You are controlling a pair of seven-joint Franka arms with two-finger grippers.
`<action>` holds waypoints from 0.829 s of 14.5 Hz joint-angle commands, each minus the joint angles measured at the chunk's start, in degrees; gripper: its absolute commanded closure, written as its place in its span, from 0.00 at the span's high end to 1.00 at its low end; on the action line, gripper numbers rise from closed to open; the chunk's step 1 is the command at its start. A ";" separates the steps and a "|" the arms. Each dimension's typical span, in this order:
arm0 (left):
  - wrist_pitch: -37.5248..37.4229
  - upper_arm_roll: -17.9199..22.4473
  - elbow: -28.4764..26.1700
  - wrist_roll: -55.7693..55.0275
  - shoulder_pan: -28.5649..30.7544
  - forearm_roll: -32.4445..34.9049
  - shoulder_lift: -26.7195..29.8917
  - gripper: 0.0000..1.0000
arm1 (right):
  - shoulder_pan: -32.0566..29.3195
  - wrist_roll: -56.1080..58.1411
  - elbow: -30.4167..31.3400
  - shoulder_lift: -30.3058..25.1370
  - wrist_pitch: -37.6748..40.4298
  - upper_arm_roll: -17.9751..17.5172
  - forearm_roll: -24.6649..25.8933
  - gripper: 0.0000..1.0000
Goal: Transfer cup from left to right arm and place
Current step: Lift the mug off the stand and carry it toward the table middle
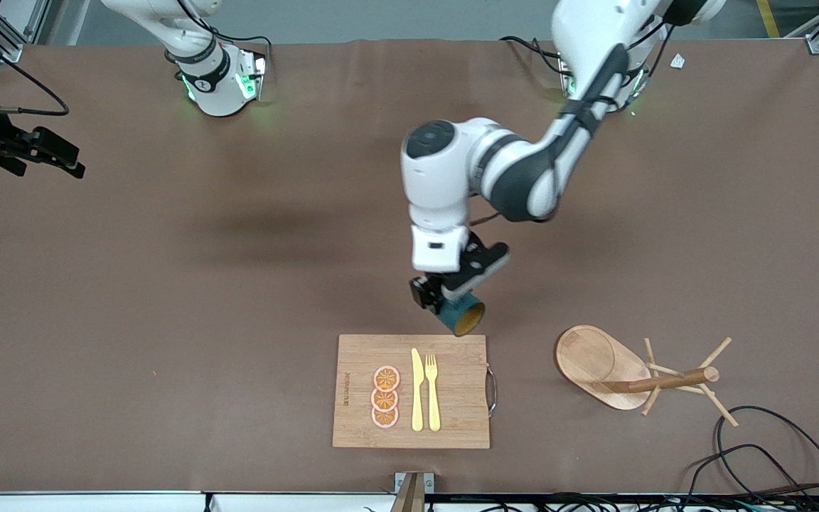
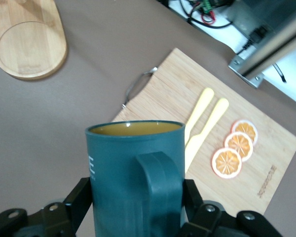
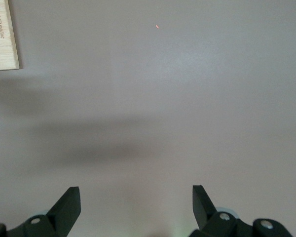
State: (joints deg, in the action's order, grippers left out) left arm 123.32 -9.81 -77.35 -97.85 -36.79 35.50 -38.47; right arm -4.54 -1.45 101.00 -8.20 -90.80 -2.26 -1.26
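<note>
The cup [image 1: 462, 313] was held in the air, tilted, just above the edge of the cutting board [image 1: 452, 416] that lay farthest from the front camera. The left gripper [image 1: 445, 299] was clamped on the cup's body, handle facing its wrist camera. On the board lay three orange slices [image 1: 385, 397], a yellow knife [image 1: 417, 391] and a yellow fork [image 1: 432, 391]. A wooden rack [image 1: 633, 373] stood toward the left arm's end. The right gripper [image 3: 136, 205] waited over the bare table [image 1: 168, 284], fingers spread apart.
</note>
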 commanded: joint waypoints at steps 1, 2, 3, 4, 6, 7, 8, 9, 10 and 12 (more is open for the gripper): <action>-1.67 1.02 0.62 -7.06 -5.12 9.38 -2.74 0.56 | -0.20 -0.22 -0.72 0.38 0.54 -0.02 -0.41 1.00; -2.81 1.02 0.62 -10.74 -7.31 13.77 -3.97 0.56 | -0.11 -0.22 -0.72 0.38 0.54 -0.02 -0.41 1.00; -4.04 1.02 0.62 -14.52 -9.33 18.16 -5.29 0.56 | -0.20 -0.22 -0.72 0.38 0.54 -0.02 -0.41 1.00; -5.53 1.02 0.54 -17.86 -11.18 23.08 -6.34 0.56 | -0.20 -0.31 -0.80 0.38 0.54 -0.02 -0.41 1.00; -8.52 1.02 0.36 -21.48 -14.79 29.86 -9.24 0.56 | -0.20 -0.31 -0.63 0.38 0.63 -0.02 -0.41 1.00; -9.58 1.02 0.36 -22.81 -15.85 33.03 -10.65 0.56 | -0.29 -0.14 -0.72 0.38 0.45 -0.02 -0.41 1.00; -10.11 1.02 0.27 -24.30 -16.90 35.75 -11.36 0.56 | -0.29 -0.14 -0.72 0.47 0.45 0.07 -0.41 1.00; -10.73 1.02 0.27 -26.40 -17.44 38.31 -12.58 0.56 | -0.20 -0.22 -0.72 0.38 0.63 0.07 -0.41 1.00; -11.69 1.02 0.27 -28.51 -18.14 41.03 -13.90 0.56 | -0.29 -0.22 -0.54 0.38 0.63 0.07 -0.41 1.00; -12.93 1.02 0.27 -32.29 -18.50 48.57 -17.24 0.56 | -0.55 0.04 -0.45 0.38 0.54 0.15 -0.41 1.00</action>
State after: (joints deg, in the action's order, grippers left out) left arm 111.67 -9.46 -78.16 -127.32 -54.81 78.09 -52.79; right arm -4.62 -1.45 101.02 -8.19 -90.73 -2.14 -1.26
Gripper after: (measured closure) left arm 0.194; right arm 0.000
